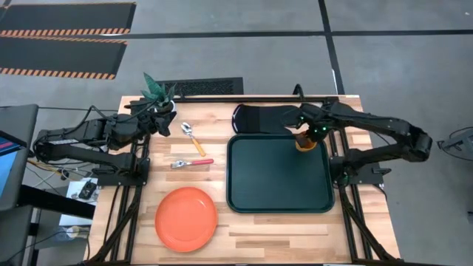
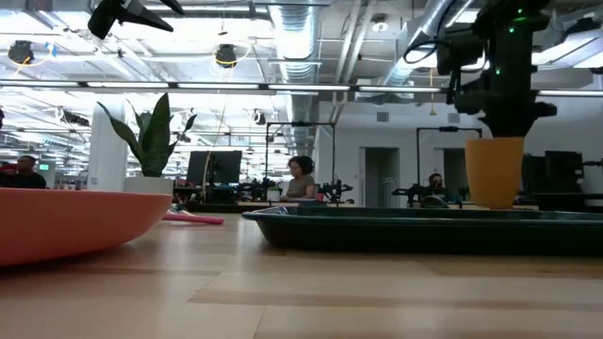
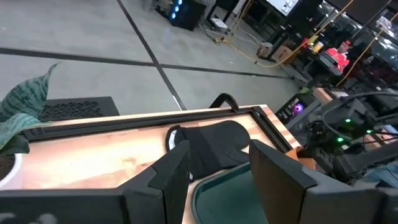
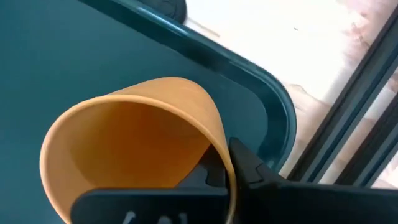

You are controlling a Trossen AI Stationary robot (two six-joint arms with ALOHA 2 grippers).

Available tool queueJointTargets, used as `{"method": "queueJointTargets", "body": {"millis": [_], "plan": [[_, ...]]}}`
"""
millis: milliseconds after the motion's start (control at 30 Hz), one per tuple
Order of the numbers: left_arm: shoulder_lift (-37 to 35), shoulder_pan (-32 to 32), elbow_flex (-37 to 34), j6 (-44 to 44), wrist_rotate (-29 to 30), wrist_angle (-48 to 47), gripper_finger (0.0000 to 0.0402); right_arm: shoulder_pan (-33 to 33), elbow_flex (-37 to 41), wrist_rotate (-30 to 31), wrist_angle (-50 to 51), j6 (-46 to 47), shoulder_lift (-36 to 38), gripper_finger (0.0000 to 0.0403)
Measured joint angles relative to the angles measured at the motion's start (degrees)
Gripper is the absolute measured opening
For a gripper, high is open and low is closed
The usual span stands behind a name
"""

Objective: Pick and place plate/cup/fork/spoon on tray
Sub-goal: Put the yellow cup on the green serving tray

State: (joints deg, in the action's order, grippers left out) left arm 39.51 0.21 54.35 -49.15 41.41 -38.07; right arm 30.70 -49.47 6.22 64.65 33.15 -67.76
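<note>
The orange cup (image 1: 304, 142) is over the far right corner of the dark green tray (image 1: 279, 193), held by my right gripper (image 1: 306, 134); in the low view the cup (image 2: 495, 171) stands upright with its base behind the tray rim (image 2: 377, 218). The orange-red plate (image 1: 186, 218) lies flat on the table near the front. The fork (image 1: 192, 163) and the spoon (image 1: 194, 137) lie on the wood left of the tray. My left gripper (image 3: 217, 180) is open and empty, raised at the far left beside the plant (image 1: 157, 90). My right gripper holds the cup by its rim wall (image 4: 225, 163), one finger inside the mouth and one finger (image 4: 252, 171) outside. The fingers come from above, pointing down. The cup hangs upright below them; the tray rim hides whether its base rests on the tray floor.
A dark oven mitt (image 1: 262, 118) lies just beyond the tray's far edge. The potted plant (image 2: 151, 141) stands at the far left corner. A black rail (image 1: 244, 97) runs along the table's far edge. Bare wood lies between the plate and the tray.
</note>
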Motion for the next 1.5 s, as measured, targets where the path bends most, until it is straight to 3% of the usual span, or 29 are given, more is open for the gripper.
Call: {"method": "queueJointTargets", "body": {"millis": [333, 933, 1500], "plan": [[1.35, -0.01, 0.00, -0.17, -0.09, 0.01, 0.0151, 4.20, 2.53, -0.02, -5.21, -2.81, -1.93, 0.0011], [3.67, -0.02, 0.00, -0.22, -2.01, 1.28, 0.0151, 7.76, 5.04, -1.77, -5.82, -5.27, -1.77, 0.0025], [3.69, 0.00, 0.00, -0.16, -1.17, 1.53, 0.0152, 7.71, 5.36, -1.75, -6.89, -5.20, -1.93, 0.0136]]}}
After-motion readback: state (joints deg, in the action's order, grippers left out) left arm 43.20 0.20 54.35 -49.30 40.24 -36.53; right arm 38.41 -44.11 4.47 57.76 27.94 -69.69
